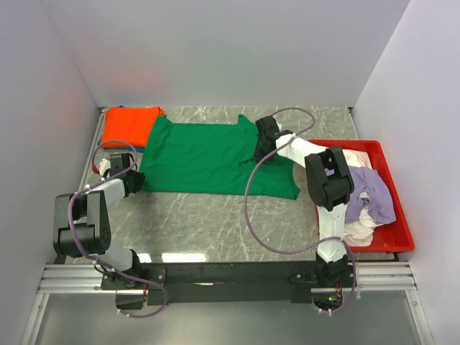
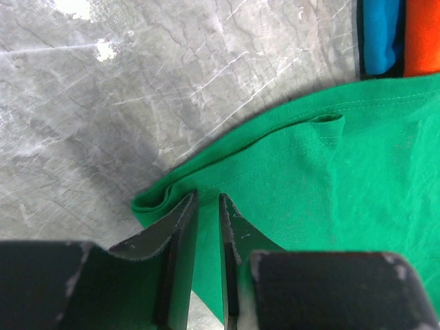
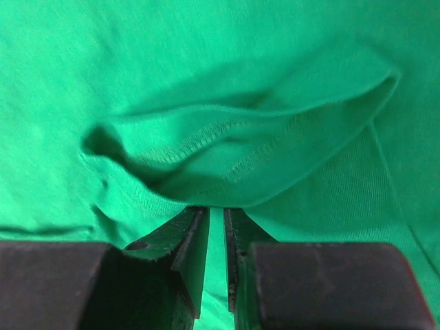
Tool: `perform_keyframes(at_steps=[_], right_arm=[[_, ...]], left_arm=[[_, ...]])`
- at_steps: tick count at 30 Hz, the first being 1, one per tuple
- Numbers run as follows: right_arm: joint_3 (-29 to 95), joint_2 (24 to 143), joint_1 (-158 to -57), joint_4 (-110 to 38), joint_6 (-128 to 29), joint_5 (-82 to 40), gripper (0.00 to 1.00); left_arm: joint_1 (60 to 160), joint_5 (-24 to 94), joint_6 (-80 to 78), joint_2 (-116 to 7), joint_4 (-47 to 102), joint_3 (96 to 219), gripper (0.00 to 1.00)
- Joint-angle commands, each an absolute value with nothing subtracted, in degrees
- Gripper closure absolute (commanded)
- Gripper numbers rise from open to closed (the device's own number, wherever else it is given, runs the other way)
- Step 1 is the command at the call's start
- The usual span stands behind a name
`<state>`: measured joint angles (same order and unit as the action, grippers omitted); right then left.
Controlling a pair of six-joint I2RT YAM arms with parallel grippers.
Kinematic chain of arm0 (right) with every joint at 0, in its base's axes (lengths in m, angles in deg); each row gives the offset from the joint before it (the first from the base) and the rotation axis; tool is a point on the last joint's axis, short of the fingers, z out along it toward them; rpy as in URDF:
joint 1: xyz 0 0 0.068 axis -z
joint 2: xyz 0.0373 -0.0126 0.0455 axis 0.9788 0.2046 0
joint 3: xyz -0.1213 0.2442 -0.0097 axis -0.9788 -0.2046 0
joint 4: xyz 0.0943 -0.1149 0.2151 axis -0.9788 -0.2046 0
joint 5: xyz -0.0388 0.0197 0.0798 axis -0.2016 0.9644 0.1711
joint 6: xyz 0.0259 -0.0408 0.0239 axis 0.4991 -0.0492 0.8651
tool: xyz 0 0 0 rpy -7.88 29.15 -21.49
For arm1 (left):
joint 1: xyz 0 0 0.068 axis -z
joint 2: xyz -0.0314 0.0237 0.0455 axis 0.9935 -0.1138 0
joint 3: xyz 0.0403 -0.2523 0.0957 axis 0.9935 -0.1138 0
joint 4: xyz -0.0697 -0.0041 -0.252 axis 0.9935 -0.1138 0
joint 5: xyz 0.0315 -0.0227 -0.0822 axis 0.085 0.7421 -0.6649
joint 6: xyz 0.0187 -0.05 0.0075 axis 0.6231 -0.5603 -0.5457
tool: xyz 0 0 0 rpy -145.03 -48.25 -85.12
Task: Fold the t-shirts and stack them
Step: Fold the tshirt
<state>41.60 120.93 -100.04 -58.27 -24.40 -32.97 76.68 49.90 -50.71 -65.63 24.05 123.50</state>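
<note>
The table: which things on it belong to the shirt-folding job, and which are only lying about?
Belong to the job: green shirt, spread flat; orange shirt, folded; blue shirt beneath it; lilac shirt and white shirt, both in the tray.
Only lying about: nothing.

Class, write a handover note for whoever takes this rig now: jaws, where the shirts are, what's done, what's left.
Left gripper: jaws shut on green t-shirt, left corner.
Right gripper: jaws shut on its right side.
Orange t-shirt and blue t-shirt folded, far left: done.
Lilac t-shirt, white t-shirt crumpled in red tray.
Left: fold and stack green, lilac, white.
</note>
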Motion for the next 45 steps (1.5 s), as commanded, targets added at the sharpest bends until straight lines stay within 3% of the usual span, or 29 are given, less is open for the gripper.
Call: perform_keyframes(at_steps=[1,6,11,25,34,45], right_arm=[[46.99,122.77,-99.38,-59.82,-25.12,-33.25,0.78],[49.19,123.57,-99.38,-60.71,-25.04,-33.16,0.73],[50.94,125.23,-99.46,-61.67,-25.56,-33.33,0.61],[50.79,124.29,-99.55,-63.44,-25.92,-35.27,0.46],[38.84,106.47,-98.58,-59.57,-23.90,-34.40,0.41],[5.71,84.29,-98.85,-42.08,-14.85,-23.93,0.43]], left_arm=[[76.43,49.49,-50.16,-65.42,24.82,123.31,0.76],[76.34,49.66,-49.99,-65.33,24.73,123.14,0.76],[76.43,49.22,-50.16,-65.50,24.73,122.96,0.76],[76.34,47.39,-49.55,-63.23,27.63,121.83,0.74],[76.34,50.27,-50.77,-51.28,25.36,119.36,0.51],[76.34,53.09,-53.59,-50.56,24.73,114.00,0.49]])
